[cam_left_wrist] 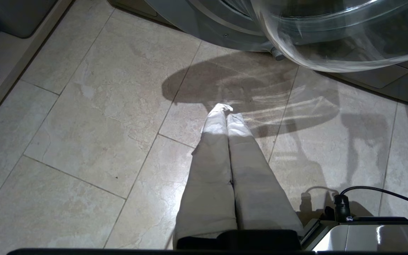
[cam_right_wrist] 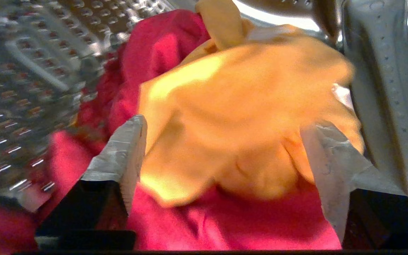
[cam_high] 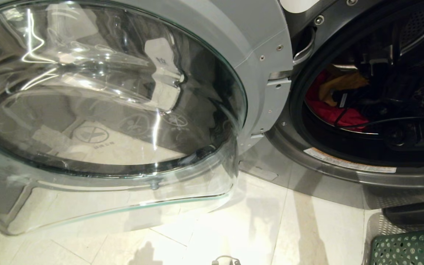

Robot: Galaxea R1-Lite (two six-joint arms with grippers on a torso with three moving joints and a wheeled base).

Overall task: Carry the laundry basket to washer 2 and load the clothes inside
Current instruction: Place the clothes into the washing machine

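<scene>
Washer 2's dark grey front stands with its glass door swung open to the left; no number label shows. In the drum lie the clothes: a yellow garment on a pink-red one. My right arm reaches into the drum. Its gripper is open, the taped fingers wide apart on either side of the yellow garment, which rests loose on the red cloth. A corner of the green laundry basket shows at the lower right. My left gripper hangs shut over the floor.
The open door juts out over the pale tiled floor on my left. A dark base panel sits under the washer beside the basket. The perforated steel drum wall and a grey drum paddle closely flank the right gripper. A black cable runs near my left wrist.
</scene>
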